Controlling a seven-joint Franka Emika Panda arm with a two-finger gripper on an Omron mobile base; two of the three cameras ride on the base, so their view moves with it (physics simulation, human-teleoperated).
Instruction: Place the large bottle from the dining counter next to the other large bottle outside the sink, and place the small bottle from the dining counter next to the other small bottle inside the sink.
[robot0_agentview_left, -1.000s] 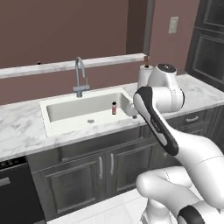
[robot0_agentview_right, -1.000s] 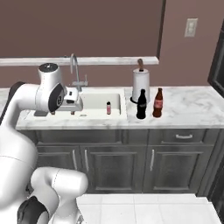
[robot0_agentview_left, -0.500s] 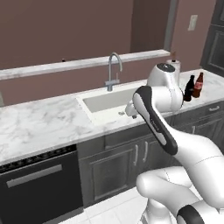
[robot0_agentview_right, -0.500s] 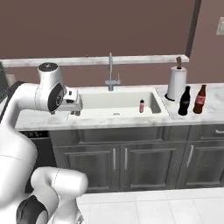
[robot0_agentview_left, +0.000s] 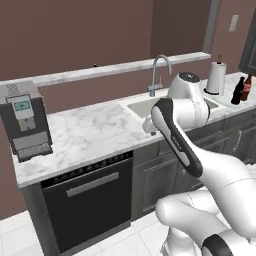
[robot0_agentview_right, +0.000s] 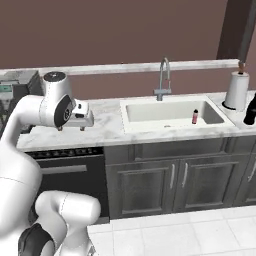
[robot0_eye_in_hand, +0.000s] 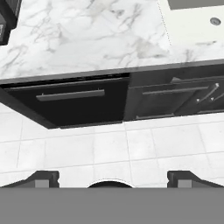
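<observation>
Bottles stand right of the sink (robot0_agentview_right: 172, 114) on the worktop (robot0_agentview_left: 95, 127): the near-black large bottle (robot0_agentview_left: 238, 90) beside the brown large bottle (robot0_agentview_left: 247, 88), near the paper towel roll (robot0_agentview_right: 236, 90). One small bottle (robot0_agentview_right: 195, 116) stands inside the sink. My fingers (robot0_eye_in_hand: 112, 178) are spread apart, empty, left of the sink above the dishwasher (robot0_eye_in_hand: 72, 103).

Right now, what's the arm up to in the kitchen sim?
Nothing is being handled. The gripper hangs open and empty over the front edge of the marbled counter, above the dishwasher. By the paper towel roll, two large bottles stand side by side: the near-black bottle and the brown bottle. One small pink bottle stands inside the sink. A tiny dark thing sits on the dining counter, too small to identify.
</observation>
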